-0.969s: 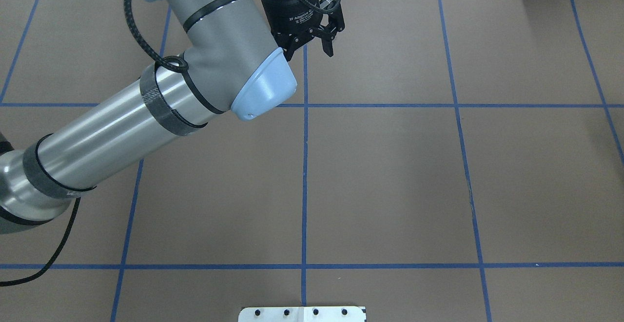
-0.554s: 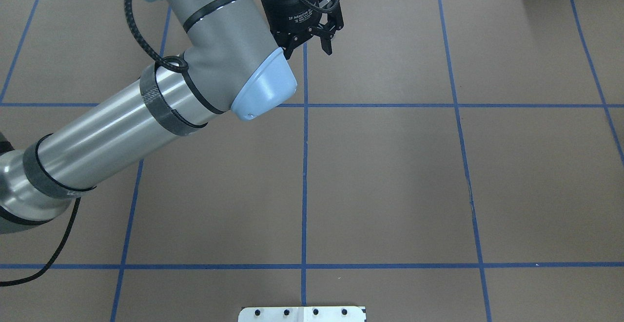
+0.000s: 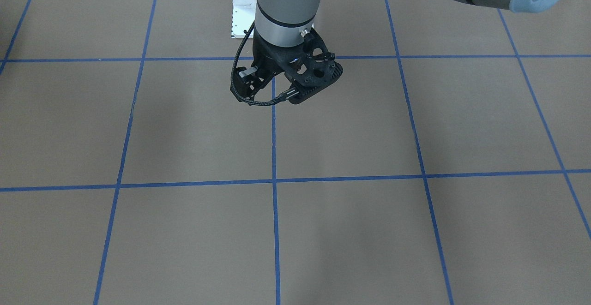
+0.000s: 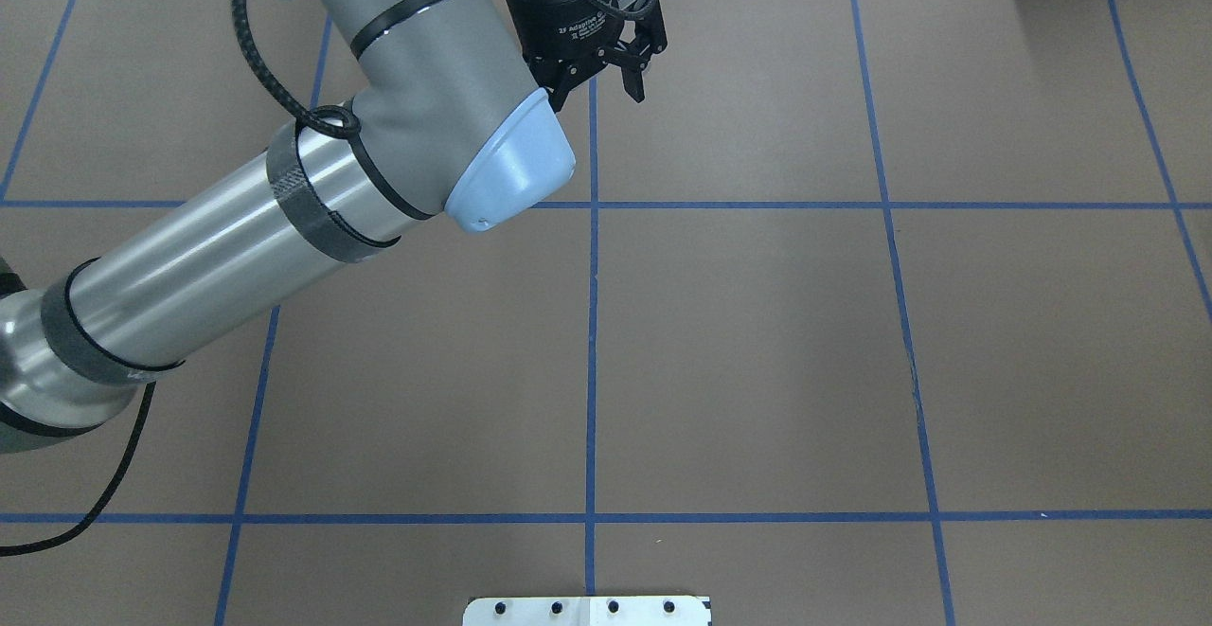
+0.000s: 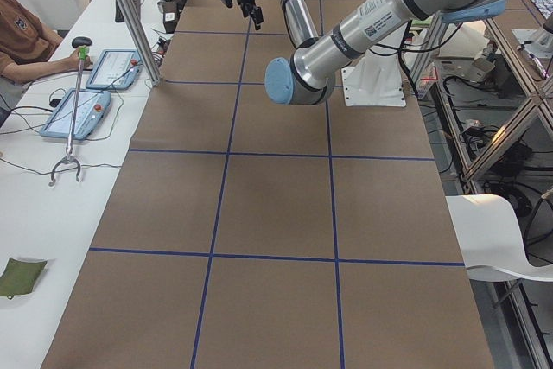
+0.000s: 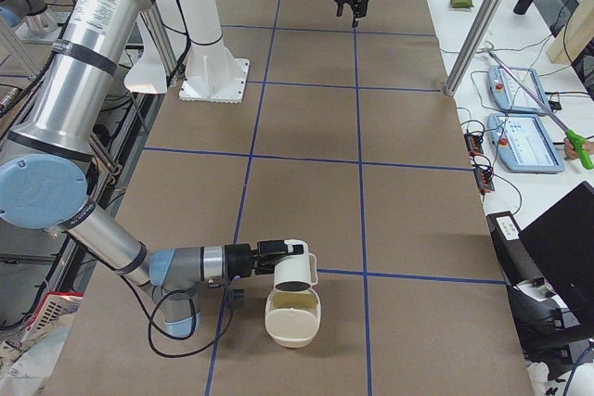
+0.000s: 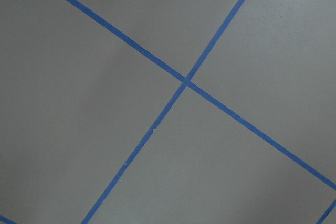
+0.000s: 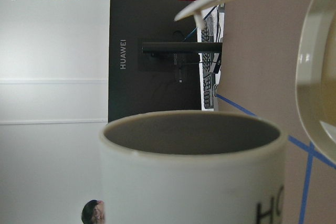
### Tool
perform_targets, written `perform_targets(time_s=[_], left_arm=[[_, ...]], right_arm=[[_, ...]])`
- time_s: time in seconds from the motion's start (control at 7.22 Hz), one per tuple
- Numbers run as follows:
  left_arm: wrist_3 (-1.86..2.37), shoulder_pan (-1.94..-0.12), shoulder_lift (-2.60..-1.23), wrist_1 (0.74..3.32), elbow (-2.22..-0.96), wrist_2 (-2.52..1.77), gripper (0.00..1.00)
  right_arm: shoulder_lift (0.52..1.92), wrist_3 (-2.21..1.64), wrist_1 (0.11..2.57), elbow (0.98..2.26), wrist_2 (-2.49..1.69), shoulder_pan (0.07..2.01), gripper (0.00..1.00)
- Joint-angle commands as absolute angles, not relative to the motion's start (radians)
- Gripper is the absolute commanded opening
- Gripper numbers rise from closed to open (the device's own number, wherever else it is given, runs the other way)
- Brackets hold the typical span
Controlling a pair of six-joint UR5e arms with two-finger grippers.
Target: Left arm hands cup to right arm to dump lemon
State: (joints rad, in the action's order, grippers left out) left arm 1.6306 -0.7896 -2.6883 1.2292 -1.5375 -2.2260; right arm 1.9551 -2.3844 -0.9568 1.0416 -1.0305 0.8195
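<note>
My right gripper (image 6: pixel 275 252) is shut on the cream-white cup (image 6: pixel 297 268) and holds it tipped on its side, mouth over a cream bowl (image 6: pixel 290 326) near the table's right end. In the right wrist view the cup (image 8: pixel 194 177) fills the lower part, its grey inside looks empty, and the fingers are hidden. The bowl's rim (image 8: pixel 310 77) is at the right, and its inside looks yellowish. I cannot pick out the lemon. My left gripper (image 4: pixel 598 88) is open and empty above the table's far middle, and it also shows small in the exterior right view (image 6: pixel 353 8). The left wrist view shows only the table.
The white base plate (image 4: pixel 587 610) lies at the near table edge between the arms. The left arm's elbow (image 4: pixel 511 171) hangs over the left-centre squares. On the operators' side stand an aluminium post (image 6: pixel 478 34) and tablets (image 6: pixel 524 141).
My left gripper has hardly moved and stays open. The left elbow has shifted slightly.
</note>
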Motion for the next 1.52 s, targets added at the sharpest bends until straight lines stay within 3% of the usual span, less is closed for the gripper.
perform_targets(time_s=[0.0, 0.42, 0.97, 1.38], left_arm=[[1.631, -0.796, -2.686, 1.226, -1.540, -2.224, 1.00], [1.632, -0.798, -2.688, 1.223, -1.542, -2.214, 1.00], [1.632, -0.804, -2.703, 1.158, -1.560, -2.191, 1.00], [1.631, -0.813, -2.703, 1.158, -1.560, -2.191, 1.00]], right_arm=[[1.901, -2.581, -0.959, 1.016, -1.042, 0.891, 0.12], [1.884, -2.799, -1.130, 0.947, -1.042, 0.902, 0.12], [1.901, -3.009, -1.131, 0.937, -1.043, 0.905, 0.13], [1.896, -2.950, -1.127, 0.952, -1.106, 0.900, 0.09]])
